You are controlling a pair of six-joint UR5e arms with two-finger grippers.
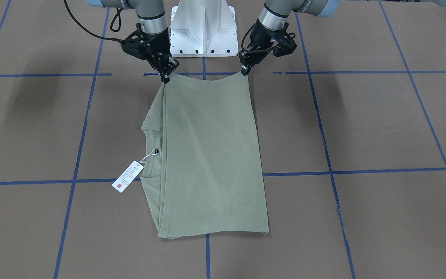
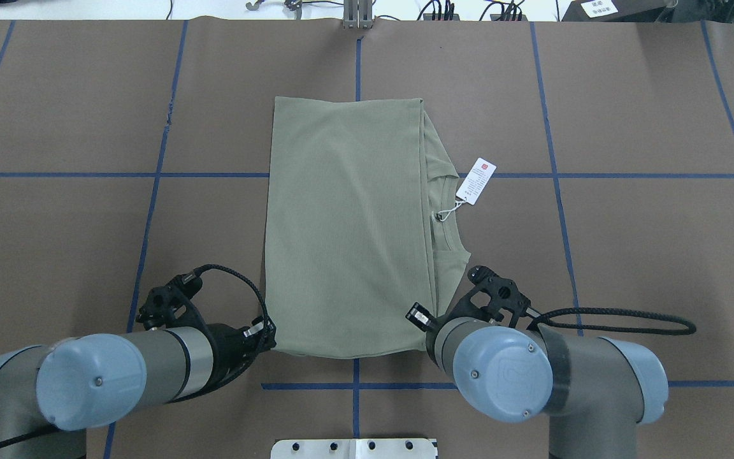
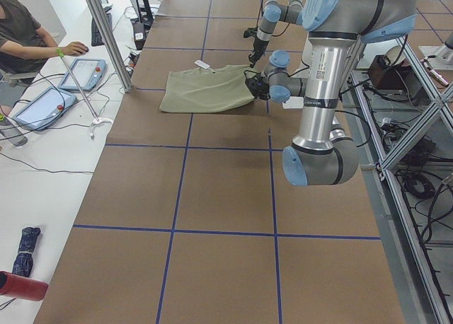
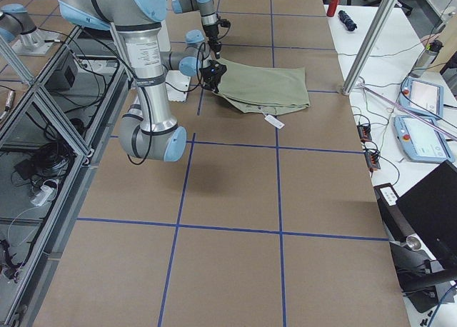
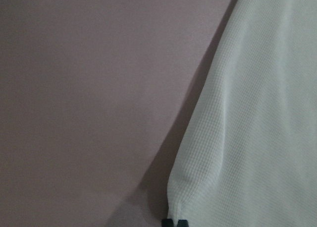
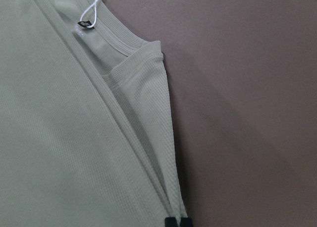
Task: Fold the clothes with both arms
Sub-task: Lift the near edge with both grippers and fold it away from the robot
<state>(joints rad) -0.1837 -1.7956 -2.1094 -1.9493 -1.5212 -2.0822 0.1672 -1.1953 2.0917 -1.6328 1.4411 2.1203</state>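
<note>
My left claw (image 1: 245, 70) and right claw (image 1: 165, 78) are each pinched shut on a corner of the shirt (image 1: 207, 155), the rest of which lies ahead of them on the worktop (image 1: 362, 124). Sides don't look folded in; crosswise fold already done, I judge.
</note>
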